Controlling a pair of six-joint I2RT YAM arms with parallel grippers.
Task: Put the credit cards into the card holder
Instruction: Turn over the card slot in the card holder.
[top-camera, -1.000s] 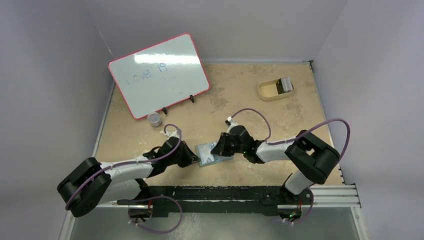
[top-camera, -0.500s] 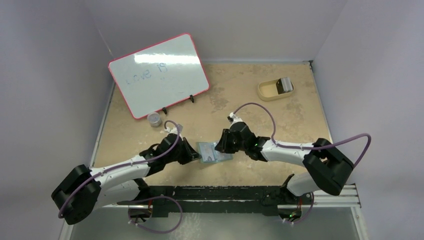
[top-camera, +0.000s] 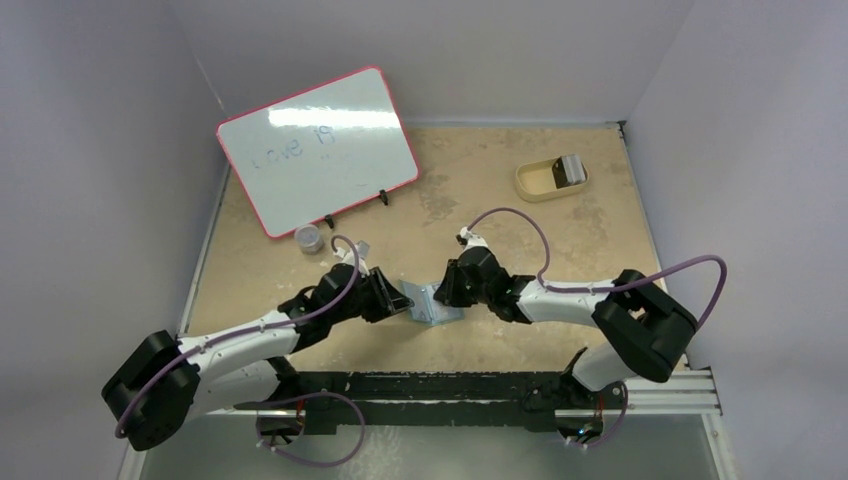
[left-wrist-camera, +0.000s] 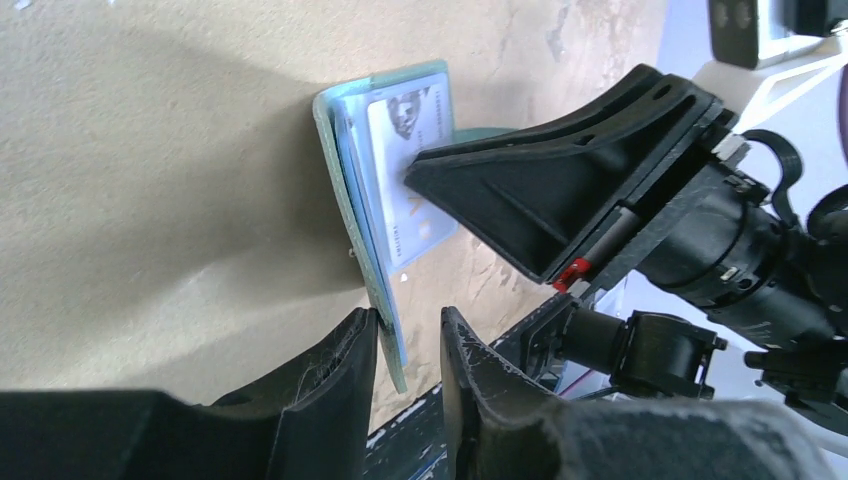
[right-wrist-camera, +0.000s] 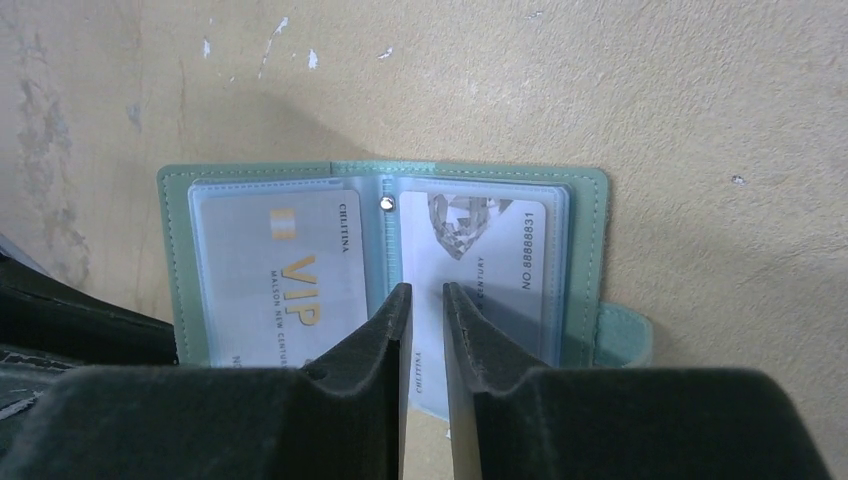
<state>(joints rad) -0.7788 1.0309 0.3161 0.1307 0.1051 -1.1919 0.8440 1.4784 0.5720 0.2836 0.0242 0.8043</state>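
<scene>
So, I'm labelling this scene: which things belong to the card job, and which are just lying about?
Job: open card holder; VIP card and white card lying in it.
Lying about: whiteboard, small jar, tan tray holding a grey item, too small to identify.

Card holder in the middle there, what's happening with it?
The card holder lies open. The left gripper has its jaws a little apart around the cover's lifted edge. The right gripper, jaws barely apart, rests its tips on the white card in one sleeve. A VIP card sits in the other sleeve.
</scene>
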